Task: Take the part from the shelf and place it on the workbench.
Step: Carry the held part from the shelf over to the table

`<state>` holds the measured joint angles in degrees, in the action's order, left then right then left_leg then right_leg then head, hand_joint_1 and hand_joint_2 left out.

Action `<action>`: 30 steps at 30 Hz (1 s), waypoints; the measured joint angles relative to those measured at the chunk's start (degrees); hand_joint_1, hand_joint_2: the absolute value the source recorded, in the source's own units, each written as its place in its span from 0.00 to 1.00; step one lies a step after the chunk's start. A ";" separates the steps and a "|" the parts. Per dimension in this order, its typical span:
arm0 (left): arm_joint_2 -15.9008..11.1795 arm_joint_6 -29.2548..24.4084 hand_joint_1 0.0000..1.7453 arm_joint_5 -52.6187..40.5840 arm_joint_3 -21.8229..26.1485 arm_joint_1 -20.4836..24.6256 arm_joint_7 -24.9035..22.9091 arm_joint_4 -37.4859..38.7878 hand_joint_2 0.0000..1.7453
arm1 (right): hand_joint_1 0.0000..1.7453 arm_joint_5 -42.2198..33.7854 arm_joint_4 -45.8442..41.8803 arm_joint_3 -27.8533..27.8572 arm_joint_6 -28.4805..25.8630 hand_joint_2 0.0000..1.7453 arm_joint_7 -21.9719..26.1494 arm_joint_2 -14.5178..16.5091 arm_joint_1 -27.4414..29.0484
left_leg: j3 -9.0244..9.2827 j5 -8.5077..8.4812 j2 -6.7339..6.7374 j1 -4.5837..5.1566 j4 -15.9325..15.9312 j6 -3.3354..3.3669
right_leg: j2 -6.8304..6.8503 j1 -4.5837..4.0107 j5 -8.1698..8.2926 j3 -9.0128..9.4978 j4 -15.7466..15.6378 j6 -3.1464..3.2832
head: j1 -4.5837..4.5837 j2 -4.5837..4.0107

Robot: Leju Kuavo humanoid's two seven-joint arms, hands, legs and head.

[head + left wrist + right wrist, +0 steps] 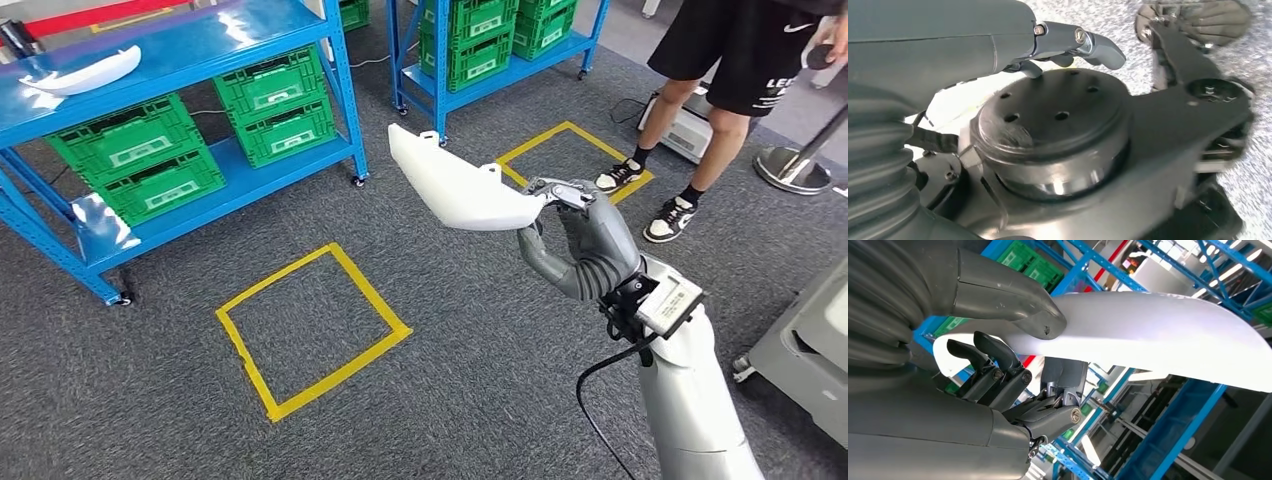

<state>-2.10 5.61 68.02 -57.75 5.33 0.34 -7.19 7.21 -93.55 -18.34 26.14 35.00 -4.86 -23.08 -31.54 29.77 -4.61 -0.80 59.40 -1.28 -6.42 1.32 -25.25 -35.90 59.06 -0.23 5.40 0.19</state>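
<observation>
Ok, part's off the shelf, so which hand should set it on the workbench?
Right. The right hand already grips the white part by its narrow end, held out over the carpet. The left hand hangs by the robot's body holding nothing.

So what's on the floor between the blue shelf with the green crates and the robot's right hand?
In the head view, a yellow tape square on grey carpet lies between the blue shelf and the right hand, which holds the white part.

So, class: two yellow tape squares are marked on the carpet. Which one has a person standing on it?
The farther yellow tape square, beside the right-hand blue shelf: the person's shoe rests on its tape. The nearer yellow tape square has only carpet inside.
</observation>
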 joint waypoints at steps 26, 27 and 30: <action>0.50 -0.01 0.00 -1.03 -0.90 0.85 -1.80 -0.06 1.00 | 1.00 -1.98 0.52 -0.19 -0.37 1.00 -0.78 -2.81 -0.54 | -6.16 5.20 4.53 0.77 13.48 0.01 | 3.06 -0.80 -0.54 0.80 -0.29 1.72 | -0.16 -0.01; 0.51 -0.01 0.00 -1.09 -0.98 0.94 -1.79 -0.07 1.00 | 1.00 -1.99 0.52 -0.19 -0.47 1.00 -0.66 -2.82 -0.52 | -4.52 2.93 3.73 0.76 9.84 0.27 | 2.27 -0.78 -0.50 0.80 -0.21 1.65 | -0.16 -0.01; 0.44 -0.01 0.00 -1.08 -1.12 1.44 -1.83 -0.04 1.00 | 1.00 -1.94 0.61 -0.19 -0.88 1.00 0.05 -2.84 -0.69 | -0.57 -0.54 -0.92 0.64 0.59 1.05 | 0.18 -0.60 -0.21 0.28 0.00 0.91 | -0.15 -0.01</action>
<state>-1.66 5.60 66.94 -58.87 6.78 -1.49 -7.23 5.27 -92.94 -18.53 25.26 35.05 -7.69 -23.78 -32.11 29.22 -5.53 -0.15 59.99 -0.23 -6.24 0.72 -25.46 -35.62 59.07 0.69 5.26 0.18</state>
